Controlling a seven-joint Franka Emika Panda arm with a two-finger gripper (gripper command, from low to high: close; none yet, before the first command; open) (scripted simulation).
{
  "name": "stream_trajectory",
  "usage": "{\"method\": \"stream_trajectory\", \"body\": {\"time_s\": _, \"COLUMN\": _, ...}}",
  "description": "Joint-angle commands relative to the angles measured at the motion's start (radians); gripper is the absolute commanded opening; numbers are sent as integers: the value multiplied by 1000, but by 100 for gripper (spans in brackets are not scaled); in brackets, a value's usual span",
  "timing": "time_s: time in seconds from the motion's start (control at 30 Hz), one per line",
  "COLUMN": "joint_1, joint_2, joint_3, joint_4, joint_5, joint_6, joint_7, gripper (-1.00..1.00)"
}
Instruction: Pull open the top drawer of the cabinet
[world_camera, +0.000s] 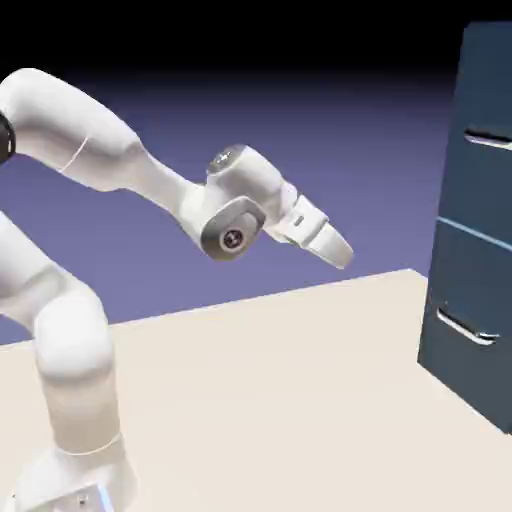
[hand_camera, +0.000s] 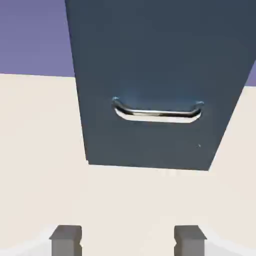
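Note:
The cabinet (world_camera: 478, 300) is a tall dark navy box at the exterior view's right edge. Its top drawer (world_camera: 482, 185) carries a slim silver bar handle (world_camera: 490, 138); a pale seam separates it from the drawer below. My gripper (world_camera: 340, 254) hangs in mid-air well left of the cabinet, tilted down toward it and touching nothing. In the hand view the grey fingertips (hand_camera: 66, 239) stand apart at the bottom edge, so the gripper (hand_camera: 128, 241) is open with only table between them. That view faces the cabinet's lower front (hand_camera: 160, 60) and a silver handle (hand_camera: 157, 113) near its bottom edge.
The lower drawer's handle (world_camera: 466, 327) sits below the seam. The cream table (world_camera: 280, 400) stretches from the arm's base to the cabinet's foot. The white arm (world_camera: 120, 160) arches in from the lower left.

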Motion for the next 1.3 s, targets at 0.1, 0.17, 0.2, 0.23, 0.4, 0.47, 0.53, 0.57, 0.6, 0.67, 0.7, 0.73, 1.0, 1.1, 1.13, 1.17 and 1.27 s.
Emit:
{"method": "stream_trajectory", "body": {"time_s": 0.1, "joint_1": 67, "joint_2": 143, "joint_3": -135, "joint_4": 60, "joint_5": 174, "joint_6": -56, "joint_7": -164, "gripper": 0}}
{"method": "stream_trajectory", "body": {"time_s": 0.17, "joint_1": 101, "joint_2": 215, "joint_3": -202, "joint_4": 90, "joint_5": 261, "joint_6": -84, "joint_7": -246, "gripper": 0}}
{"method": "stream_trajectory", "body": {"time_s": 0.2, "joint_1": 118, "joint_2": 251, "joint_3": -236, "joint_4": 105, "joint_5": 304, "joint_6": -98, "joint_7": -287, "gripper": 0}}
{"method": "stream_trajectory", "body": {"time_s": 0.23, "joint_1": 135, "joint_2": 287, "joint_3": -269, "joint_4": 120, "joint_5": 348, "joint_6": -112, "joint_7": -328, "gripper": 0}}
{"method": "stream_trajectory", "body": {"time_s": 0.4, "joint_1": 219, "joint_2": 466, "joint_3": -438, "joint_4": 195, "joint_5": 565, "joint_6": -182, "joint_7": -532, "gripper": 0}}
{"method": "stream_trajectory", "body": {"time_s": 0.47, "joint_1": 252, "joint_2": 538, "joint_3": -505, "joint_4": 224, "joint_5": 652, "joint_6": -210, "joint_7": -614, "gripper": 0}}
{"method": "stream_trajectory", "body": {"time_s": 0.53, "joint_1": 286, "joint_2": 609, "joint_3": -572, "joint_4": 254, "joint_5": 739, "joint_6": -238, "joint_7": -696, "gripper": 0}}
{"method": "stream_trajectory", "body": {"time_s": 0.57, "joint_1": 303, "joint_2": 645, "joint_3": -606, "joint_4": 269, "joint_5": 783, "joint_6": -252, "joint_7": -737, "gripper": 0}}
{"method": "stream_trajectory", "body": {"time_s": 0.6, "joint_1": 320, "joint_2": 681, "joint_3": -639, "joint_4": 284, "joint_5": 826, "joint_6": -266, "joint_7": -778, "gripper": 0}}
{"method": "stream_trajectory", "body": {"time_s": 0.67, "joint_1": 353, "joint_2": 753, "joint_3": -707, "joint_4": 314, "joint_5": 913, "joint_6": -294, "joint_7": -860, "gripper": 0}}
{"method": "stream_trajectory", "body": {"time_s": 0.7, "joint_1": 370, "joint_2": 789, "joint_3": -740, "joint_4": 329, "joint_5": 957, "joint_6": -308, "joint_7": -901, "gripper": 0}}
{"method": "stream_trajectory", "body": {"time_s": 0.73, "joint_1": 387, "joint_2": 825, "joint_3": -774, "joint_4": 344, "joint_5": 1000, "joint_6": -322, "joint_7": -942, "gripper": 0}}
{"method": "stream_trajectory", "body": {"time_s": 1.0, "joint_1": 521, "joint_2": 1111, "joint_3": -1043, "joint_4": 464, "joint_5": 1348, "joint_6": -434, "joint_7": -1269, "gripper": 0}}
{"method": "stream_trajectory", "body": {"time_s": 1.1, "joint_1": 572, "joint_2": 1219, "joint_3": -1144, "joint_4": 509, "joint_5": 1479, "joint_6": -476, "joint_7": -1392, "gripper": 0}}
{"method": "stream_trajectory", "body": {"time_s": 1.13, "joint_1": 589, "joint_2": 1255, "joint_3": -1178, "joint_4": 524, "joint_5": 1522, "joint_6": -490, "joint_7": -1433, "gripper": 0}}
{"method": "stream_trajectory", "body": {"time_s": 1.17, "joint_1": 606, "joint_2": 1291, "joint_3": -1212, "joint_4": 539, "joint_5": 1566, "joint_6": -504, "joint_7": -1474, "gripper": 0}}
{"method": "stream_trajectory", "body": {"time_s": 1.27, "joint_1": 656, "joint_2": 1398, "joint_3": -1313, "joint_4": 584, "joint_5": 1696, "joint_6": -546, "joint_7": -1597, "gripper": 0}}
